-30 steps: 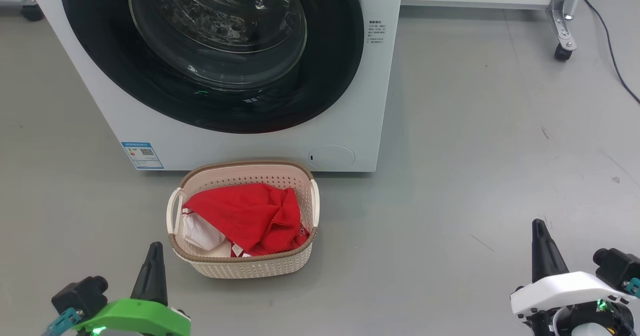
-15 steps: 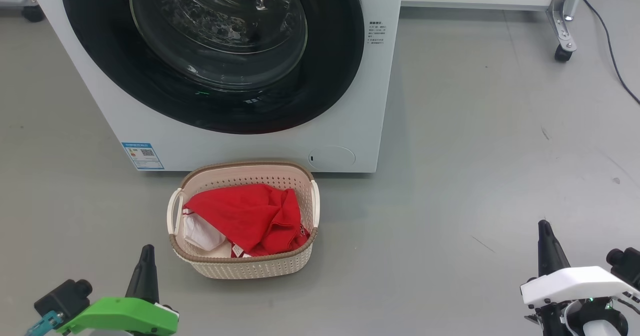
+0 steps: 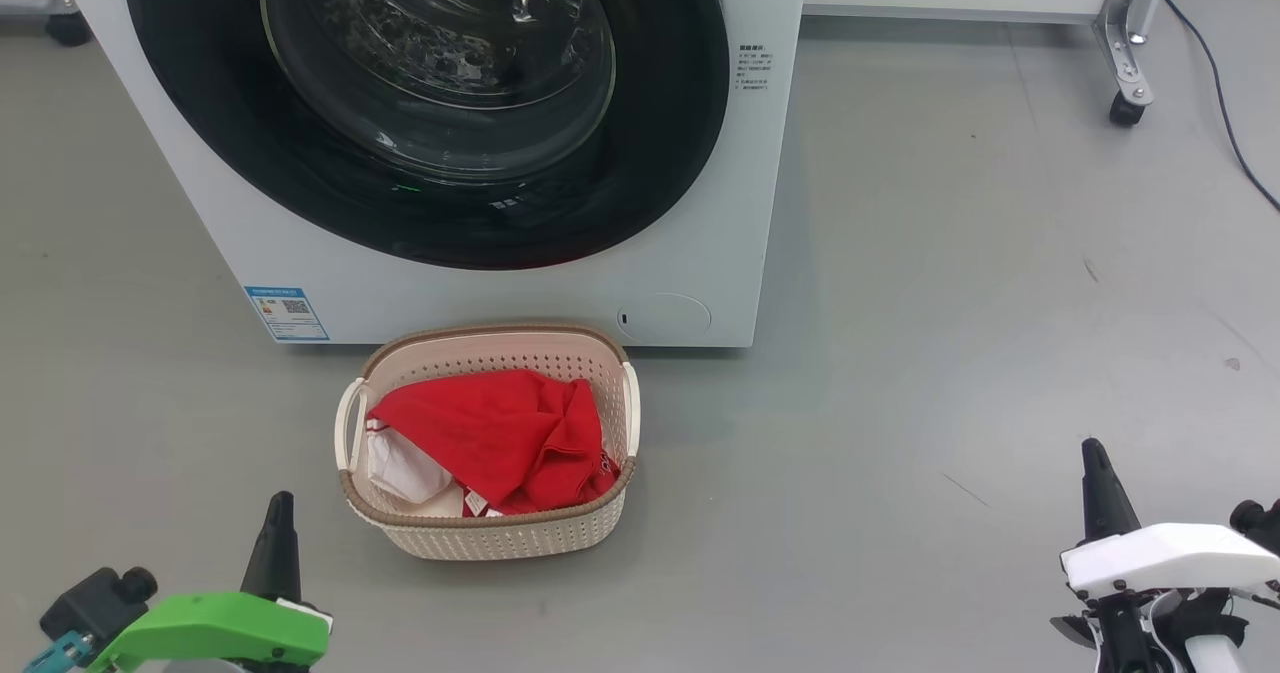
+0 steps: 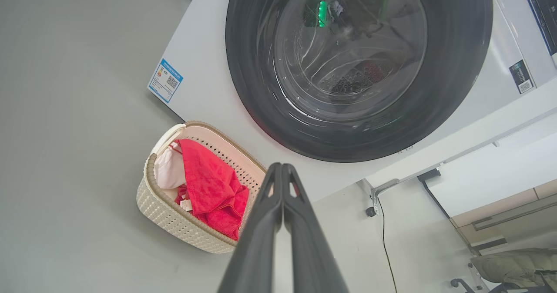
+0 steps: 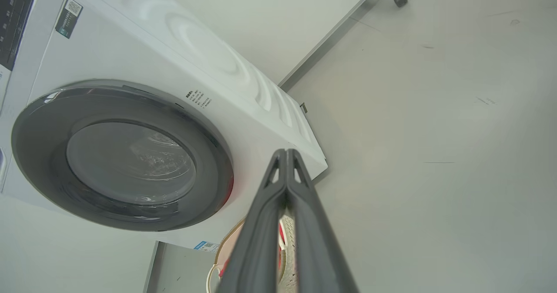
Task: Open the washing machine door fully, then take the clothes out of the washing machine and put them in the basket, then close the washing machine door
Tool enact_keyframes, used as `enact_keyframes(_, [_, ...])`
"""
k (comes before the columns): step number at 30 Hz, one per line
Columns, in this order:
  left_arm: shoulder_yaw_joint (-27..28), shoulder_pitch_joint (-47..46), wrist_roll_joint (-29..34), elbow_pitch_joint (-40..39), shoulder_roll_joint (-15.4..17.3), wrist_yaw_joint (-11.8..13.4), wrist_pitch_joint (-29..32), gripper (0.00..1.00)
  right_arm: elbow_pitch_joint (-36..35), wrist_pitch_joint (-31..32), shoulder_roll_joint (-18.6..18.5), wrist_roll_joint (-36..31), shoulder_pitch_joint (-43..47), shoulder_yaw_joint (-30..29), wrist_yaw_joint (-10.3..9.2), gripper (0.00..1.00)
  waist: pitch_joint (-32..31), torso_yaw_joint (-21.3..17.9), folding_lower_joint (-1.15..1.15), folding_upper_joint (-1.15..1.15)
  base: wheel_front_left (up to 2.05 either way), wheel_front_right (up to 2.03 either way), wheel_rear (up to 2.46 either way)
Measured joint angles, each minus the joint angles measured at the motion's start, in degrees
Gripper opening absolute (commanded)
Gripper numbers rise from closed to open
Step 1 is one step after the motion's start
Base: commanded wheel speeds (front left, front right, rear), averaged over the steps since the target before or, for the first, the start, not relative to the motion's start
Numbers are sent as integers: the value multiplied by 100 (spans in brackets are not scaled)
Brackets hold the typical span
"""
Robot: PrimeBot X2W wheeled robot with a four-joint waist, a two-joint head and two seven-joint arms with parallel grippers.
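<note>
Head view, clothes (image 3: pixel 497 437) in basket (image 3: pixel 500 538), washing machine door (image 3: pixel 430 103) closed

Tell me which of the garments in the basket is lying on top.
The red garment: it spreads over most of the basket, while the white garment only peeks out from under it at the basket's left side.

Smooth grey floor (image 3: pixel 950 253), few dark scuffs at right, white washing machine (image 3: pixel 700 253) standing far left of centre, cream basket (image 3: pixel 500 538) set just in front of it, castered metal leg (image 3: pixel 1125 73) far right, black cable (image 3: pixel 1220 103) trailing beside it
</note>
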Motion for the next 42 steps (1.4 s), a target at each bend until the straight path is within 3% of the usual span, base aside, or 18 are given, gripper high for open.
enact_keyframes(42, [534,-141,-2595,-59,2,-51,804,0,312,775,223,2730,-359,-670,282,0,-38,12,0,0,0,0,0])
